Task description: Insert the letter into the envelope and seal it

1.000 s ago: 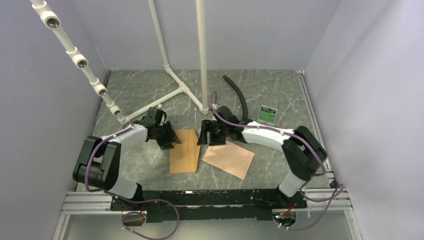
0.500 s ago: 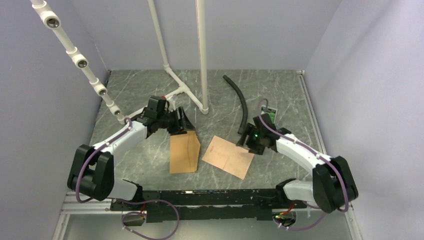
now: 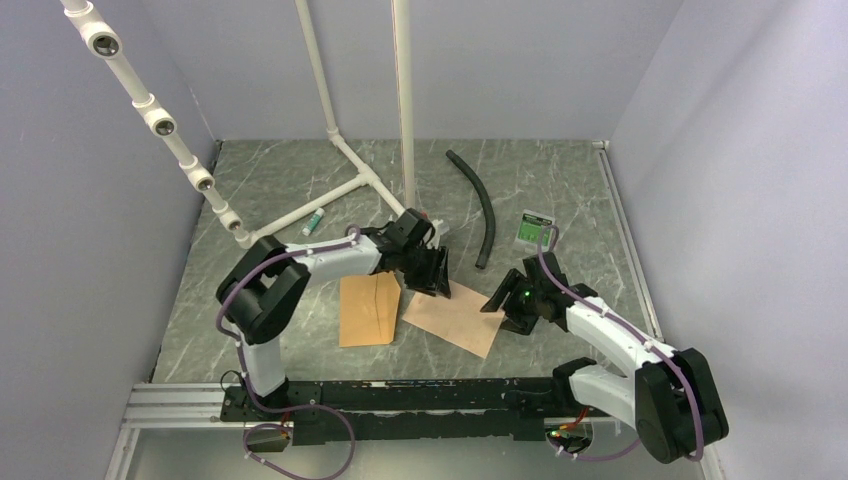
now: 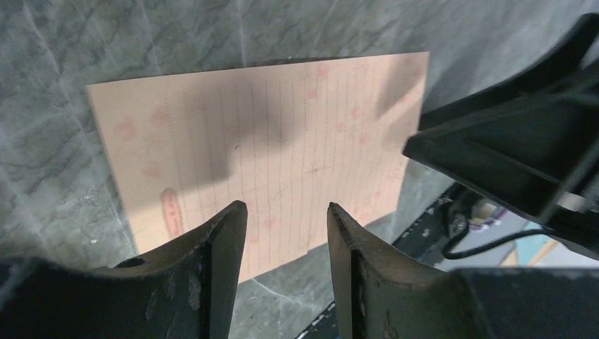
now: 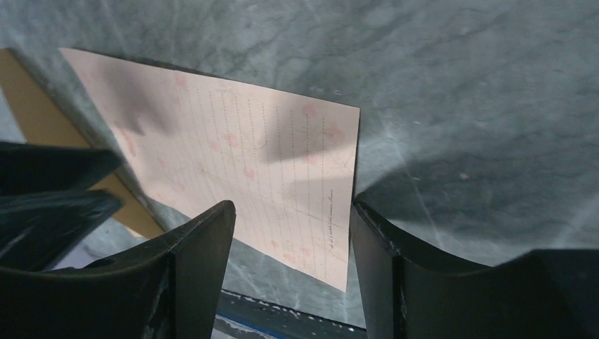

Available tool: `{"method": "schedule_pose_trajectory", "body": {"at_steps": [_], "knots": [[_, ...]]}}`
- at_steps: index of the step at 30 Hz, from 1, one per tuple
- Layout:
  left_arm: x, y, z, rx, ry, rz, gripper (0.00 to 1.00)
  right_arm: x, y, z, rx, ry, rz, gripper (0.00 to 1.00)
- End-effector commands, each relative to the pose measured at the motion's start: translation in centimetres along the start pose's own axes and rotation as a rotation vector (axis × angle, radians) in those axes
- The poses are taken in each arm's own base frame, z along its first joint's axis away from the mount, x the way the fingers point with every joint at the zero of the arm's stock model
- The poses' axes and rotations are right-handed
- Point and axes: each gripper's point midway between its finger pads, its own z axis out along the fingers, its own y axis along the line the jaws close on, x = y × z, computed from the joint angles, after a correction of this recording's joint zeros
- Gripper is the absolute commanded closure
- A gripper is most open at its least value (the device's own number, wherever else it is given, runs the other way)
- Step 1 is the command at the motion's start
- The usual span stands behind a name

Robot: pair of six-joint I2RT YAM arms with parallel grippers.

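Note:
The letter (image 3: 455, 316), a pale peach-pink lined sheet, lies flat on the table right of the orange-brown envelope (image 3: 368, 309). The letter also shows in the left wrist view (image 4: 254, 141) and in the right wrist view (image 5: 233, 162). My left gripper (image 3: 432, 272) is open and empty, hovering over the letter's far left corner, between envelope and letter. My right gripper (image 3: 512, 305) is open and empty at the letter's right edge, its jaws by the far right corner. A strip of the envelope (image 5: 42, 120) shows in the right wrist view.
A white pipe frame (image 3: 345, 165) stands at the back left. A black hose (image 3: 484, 205) lies behind the letter. A small green-and-white packet (image 3: 535, 228) sits at the back right, a small tube (image 3: 313, 222) by the pipe frame. The black rail (image 3: 420, 395) runs along the near edge.

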Motion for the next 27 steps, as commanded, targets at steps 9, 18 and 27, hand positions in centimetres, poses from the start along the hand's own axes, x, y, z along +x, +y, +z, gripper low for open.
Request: {"method": "schedule_pose_trajectory", "body": {"at_steps": [9,18,27], "knots": [[4.0,5.4,3.2,-0.276,0.131,0.059,0.55,1.4,0.9,0.9,-0.270,-0.046,-0.051,0.36],[4.2,5.8,3.4,-0.293,0.143,0.055,0.57,0.9,2.6,0.1,-0.347,-0.066,-0.090,0.36],[2.3,3.6,2.3,-0.238,0.084,0.069,0.54,-0.5,3.6,0.1,-0.341,-0.108,-0.120,0.79]]}}
